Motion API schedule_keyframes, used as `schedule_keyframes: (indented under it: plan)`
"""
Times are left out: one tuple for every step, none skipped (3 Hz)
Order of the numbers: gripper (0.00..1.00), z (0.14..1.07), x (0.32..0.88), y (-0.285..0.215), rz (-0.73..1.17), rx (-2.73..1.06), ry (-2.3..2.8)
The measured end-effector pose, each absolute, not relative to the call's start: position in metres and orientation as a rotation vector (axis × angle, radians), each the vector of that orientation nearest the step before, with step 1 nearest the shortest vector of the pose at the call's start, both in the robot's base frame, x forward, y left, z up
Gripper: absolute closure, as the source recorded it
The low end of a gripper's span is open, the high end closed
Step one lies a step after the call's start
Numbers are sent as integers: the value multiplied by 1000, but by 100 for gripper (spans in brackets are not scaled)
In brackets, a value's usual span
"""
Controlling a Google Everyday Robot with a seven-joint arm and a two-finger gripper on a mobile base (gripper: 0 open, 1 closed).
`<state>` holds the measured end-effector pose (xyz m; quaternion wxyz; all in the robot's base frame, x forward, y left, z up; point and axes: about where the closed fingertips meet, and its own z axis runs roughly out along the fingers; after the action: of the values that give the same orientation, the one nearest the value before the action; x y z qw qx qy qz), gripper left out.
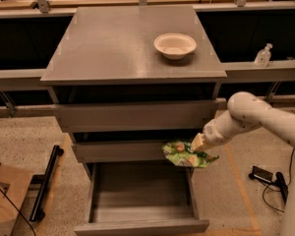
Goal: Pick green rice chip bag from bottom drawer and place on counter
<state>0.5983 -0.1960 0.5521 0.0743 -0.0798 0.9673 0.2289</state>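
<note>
The green rice chip bag [187,155] hangs in the air, held by my gripper [196,144], which is shut on its right part. It is level with the middle drawer front, above the right rear corner of the open bottom drawer [140,195]. The drawer's grey tray shows nothing in it. My white arm [248,113] reaches in from the right. The counter [113,43] is the grey top slab above, with a white bowl [175,45] at its right.
Two upper drawers [132,117] stick out a little below the counter. A clear bottle [263,55] stands on the right rail. A black bar [45,181] and a cardboard box [2,191] lie on the floor at left, cables [268,176] at right.
</note>
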Motion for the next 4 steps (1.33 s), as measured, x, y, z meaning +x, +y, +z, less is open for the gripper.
schedule_keyframes:
  plan:
    - [100, 627, 590, -207, 557, -347, 2975]
    - [100, 700, 529, -223, 429, -377, 3126]
    - [100, 706, 527, -223, 422, -378, 3119]
    - [100, 712, 526, -225, 379, -370, 3120]
